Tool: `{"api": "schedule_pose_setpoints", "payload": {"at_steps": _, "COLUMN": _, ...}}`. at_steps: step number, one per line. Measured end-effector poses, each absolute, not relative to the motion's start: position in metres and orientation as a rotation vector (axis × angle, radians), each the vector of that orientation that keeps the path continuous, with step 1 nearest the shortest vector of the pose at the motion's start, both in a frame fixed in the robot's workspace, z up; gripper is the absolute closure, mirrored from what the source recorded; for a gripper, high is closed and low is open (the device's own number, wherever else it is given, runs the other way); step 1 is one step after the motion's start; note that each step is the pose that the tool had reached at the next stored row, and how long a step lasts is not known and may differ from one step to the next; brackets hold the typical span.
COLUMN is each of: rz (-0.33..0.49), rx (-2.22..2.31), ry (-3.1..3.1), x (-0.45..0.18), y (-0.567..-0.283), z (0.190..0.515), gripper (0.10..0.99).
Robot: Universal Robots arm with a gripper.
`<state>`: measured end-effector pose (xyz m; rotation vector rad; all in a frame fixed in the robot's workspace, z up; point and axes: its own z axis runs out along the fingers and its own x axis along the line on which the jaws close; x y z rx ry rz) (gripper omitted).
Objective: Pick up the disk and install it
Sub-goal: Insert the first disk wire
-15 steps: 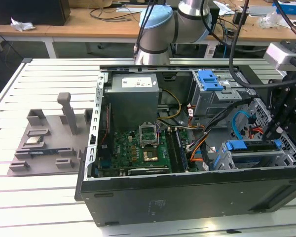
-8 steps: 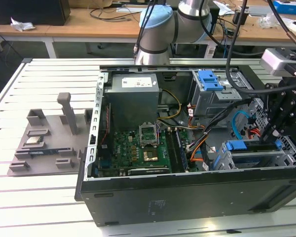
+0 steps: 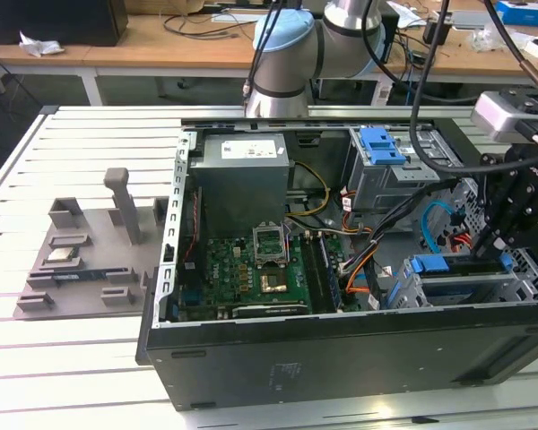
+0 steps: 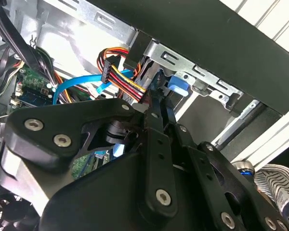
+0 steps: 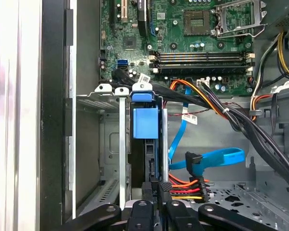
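**Disk on edge in the drive cage, gripper closed over it**

One gripper (image 5: 156,204) hangs at the open computer case (image 3: 341,358), its fingers pressed together on the rear edge of one disk (image 5: 145,122). The disk stands on edge in the metal drive cage (image 5: 98,144), directly ahead of the fingertips. One motherboard (image 5: 192,43) lies beyond. One blue cable (image 5: 216,159) runs beside. The case rests on a white slatted table (image 3: 72,331); wooden desks (image 3: 161,40) stand behind.

The disk (image 5: 145,144) stands on edge in its blue carrier, slid into a slot of the metal drive cage inside the open case. In the exterior view its blue top edge (image 3: 448,264) shows at the cage near the case's front wall.
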<state>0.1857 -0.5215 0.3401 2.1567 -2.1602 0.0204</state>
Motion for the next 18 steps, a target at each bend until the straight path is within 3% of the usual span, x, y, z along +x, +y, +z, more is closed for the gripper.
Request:
{"api": "schedule_pose_setpoints", "payload": {"at_steps": 10, "rz": 0.02, "rx": 2.157, "ry": -2.16, "x": 0.185, "y": -0.522, "z": 0.336, "gripper": 0.918}}
{"api": "schedule_pose_setpoints", "payload": {"at_steps": 12, "rz": 0.02, "rx": 2.157, "ry": -2.16, "x": 0.185, "y": -0.522, "z": 0.336, "gripper": 0.906}}
{"api": "schedule_pose_setpoints", "payload": {"at_steps": 13, "rz": 0.02, "rx": 2.157, "ry": -2.16, "x": 0.185, "y": -0.522, "z": 0.336, "gripper": 0.843}}
{"api": "schedule_pose_setpoints", "payload": {"at_steps": 18, "rz": 0.02, "rx": 2.157, "ry": -2.16, "x": 0.185, "y": -0.521, "z": 0.35, "gripper": 0.843}}
